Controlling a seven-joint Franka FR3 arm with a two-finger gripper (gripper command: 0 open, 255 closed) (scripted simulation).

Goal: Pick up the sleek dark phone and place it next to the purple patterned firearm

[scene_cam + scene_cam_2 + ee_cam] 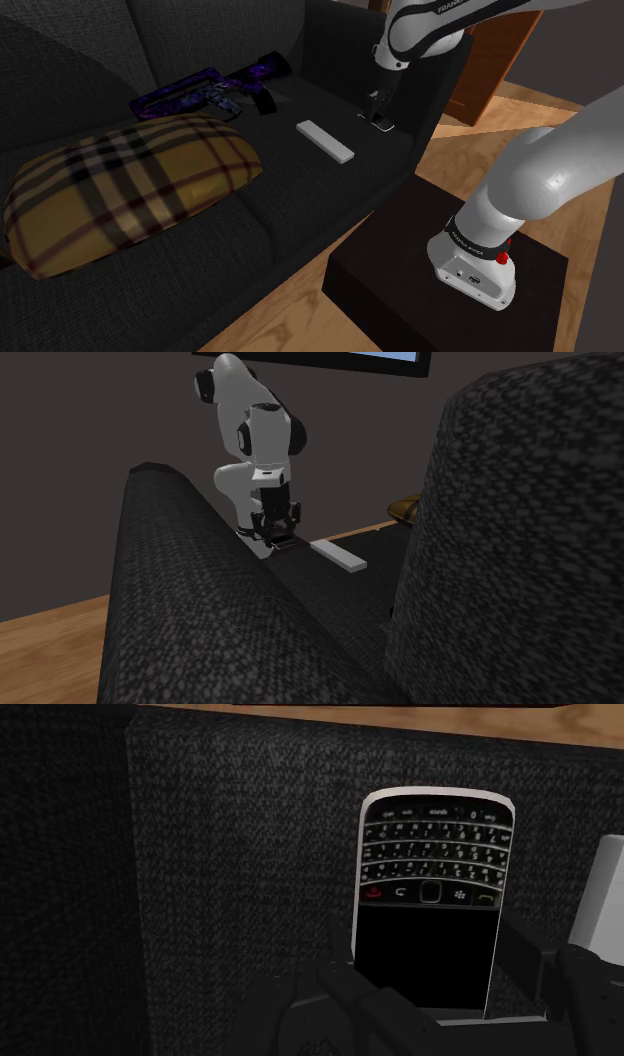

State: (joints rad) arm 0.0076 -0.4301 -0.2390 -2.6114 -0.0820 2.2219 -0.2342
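Observation:
The dark phone point(428, 894) has a keypad, a black screen and a silver rim. It lies flat on the sofa seat point(300, 175) by the armrest. My gripper point(428, 966) is down over the phone's lower end, one black finger beside each long side, open around it. In the shoulder view the gripper point(380, 112) stands upright over the phone point(382, 124). The purple patterned firearm point(212, 90) lies farther along the seat against the backrest. In the second exterior view the gripper point(277, 533) hangs low behind the near armrest.
A flat white bar point(325, 140) lies on the seat between the phone and the firearm, also seen in the second exterior view. A yellow plaid cushion point(125, 185) takes up the shoulder view's left. The sofa armrest point(420, 120) runs just beside the phone.

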